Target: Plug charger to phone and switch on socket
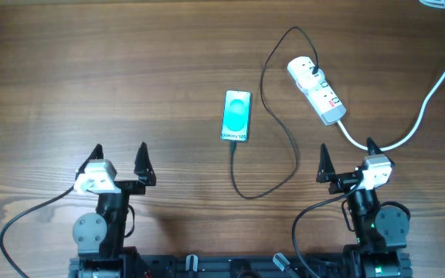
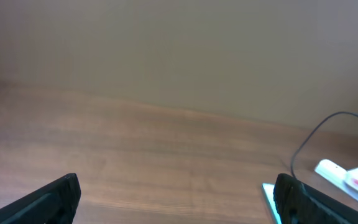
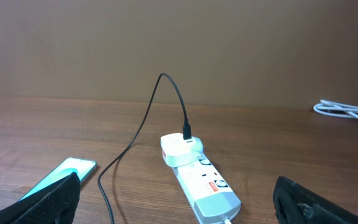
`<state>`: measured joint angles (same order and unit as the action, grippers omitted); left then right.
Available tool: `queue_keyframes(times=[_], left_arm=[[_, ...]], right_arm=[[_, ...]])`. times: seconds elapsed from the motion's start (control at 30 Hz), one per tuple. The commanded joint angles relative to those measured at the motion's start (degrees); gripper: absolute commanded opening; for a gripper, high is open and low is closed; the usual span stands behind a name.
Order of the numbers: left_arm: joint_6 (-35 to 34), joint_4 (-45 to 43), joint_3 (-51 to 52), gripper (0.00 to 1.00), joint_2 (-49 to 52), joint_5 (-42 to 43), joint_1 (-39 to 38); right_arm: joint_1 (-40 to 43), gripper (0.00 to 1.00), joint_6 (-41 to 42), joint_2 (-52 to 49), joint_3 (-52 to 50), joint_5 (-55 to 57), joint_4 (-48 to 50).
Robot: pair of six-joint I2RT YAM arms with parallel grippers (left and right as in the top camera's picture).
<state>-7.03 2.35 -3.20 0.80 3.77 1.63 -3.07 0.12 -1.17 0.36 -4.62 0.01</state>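
Observation:
The phone (image 1: 236, 116) lies flat at the table's middle, cyan screen up; it also shows in the right wrist view (image 3: 67, 172) and as a sliver in the left wrist view (image 2: 267, 194). The thin black charger cable (image 1: 284, 139) loops from a white adapter on the socket (image 1: 316, 89) round to the phone's near short edge. The socket also shows in the right wrist view (image 3: 207, 186) and the left wrist view (image 2: 347, 178). My left gripper (image 1: 120, 158) is open and empty, near the front edge. My right gripper (image 1: 347, 153) is open and empty, just in front of the socket.
A thick white cord (image 1: 431, 85) runs from the socket's near end out to the top right corner; its far loops show in the right wrist view (image 3: 347, 113). The wooden table (image 1: 91, 77) spreads to the left.

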Motion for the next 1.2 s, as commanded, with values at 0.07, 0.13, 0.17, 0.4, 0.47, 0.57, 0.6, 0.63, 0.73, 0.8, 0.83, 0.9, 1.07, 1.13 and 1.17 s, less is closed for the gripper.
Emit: queue_keyframes(times=[0.07, 0.13, 0.17, 0.4, 0.47, 0.57, 0.6, 0.63, 0.73, 0.8, 0.83, 0.9, 1.07, 1.13, 1.17], left_arm=[[5.49, -2.99, 2.89, 1.00, -0.63, 0.83, 0.50], [8.02, -0.61, 2.89, 1.00, -0.63, 0.85, 0.52], [8.61, 1.81, 2.89, 1.00, -0.63, 0.42, 0.52], [11.13, 2.10, 2.89, 1.00, -0.63, -2.91, 0.52], [9.92, 1.90, 2.89, 1.00, -0.63, -5.97, 0.52], [9.57, 1.77, 2.89, 1.00, -0.63, -7.52, 0.52], [9.57, 1.77, 2.89, 1.00, -0.63, -7.58, 0.52], [9.57, 1.75, 2.89, 1.00, -0.63, -7.78, 0.52], [9.55, 1.75, 2.89, 1.00, -0.63, -8.20, 0.52], [9.60, 1.75, 2.89, 1.00, -0.63, -8.17, 0.52], [9.62, 1.75, 2.89, 1.00, -0.63, -8.15, 0.52], [9.88, 1.75, 2.89, 1.00, -0.63, -8.13, 0.52], [9.81, 1.73, 2.89, 1.00, -0.63, -7.23, 0.52], [9.81, 1.70, 2.89, 1.00, -0.63, -6.82, 0.52], [9.81, 1.70, 2.89, 1.00, -0.63, -6.82, 0.52]], right_arm=[[-0.26, 1.00, 0.04, 0.37, -0.07, 0.76, 0.11], [-0.26, 1.00, 0.04, 0.37, -0.07, 0.76, 0.11], [-0.26, 1.00, 0.04, 0.37, -0.07, 0.76, 0.11], [-0.26, 1.00, 0.02, 0.37, -0.07, 0.76, 0.11], [-0.26, 1.00, 0.04, 0.37, -0.07, 0.76, 0.09], [-0.26, 1.00, 0.04, 0.37, -0.07, 0.76, 0.09], [-0.26, 1.00, 0.04, 0.37, -0.07, 0.76, 0.11], [-0.26, 1.00, 0.02, 0.37, -0.07, 0.74, 0.11], [-0.26, 1.00, 0.07, 0.37, -0.07, 0.76, 0.09], [-0.26, 1.00, 0.04, 0.37, -0.07, 0.76, 0.09], [-0.26, 1.00, 0.04, 0.37, -0.07, 0.76, 0.11], [-0.26, 1.00, 0.04, 0.37, -0.07, 0.76, 0.11], [-0.26, 1.00, 0.02, 0.37, -0.07, 0.76, 0.09], [-0.24, 1.00, 0.02, 0.37, -0.07, 0.76, 0.11], [-0.24, 1.00, 0.02, 0.37, -0.07, 0.76, 0.11]])
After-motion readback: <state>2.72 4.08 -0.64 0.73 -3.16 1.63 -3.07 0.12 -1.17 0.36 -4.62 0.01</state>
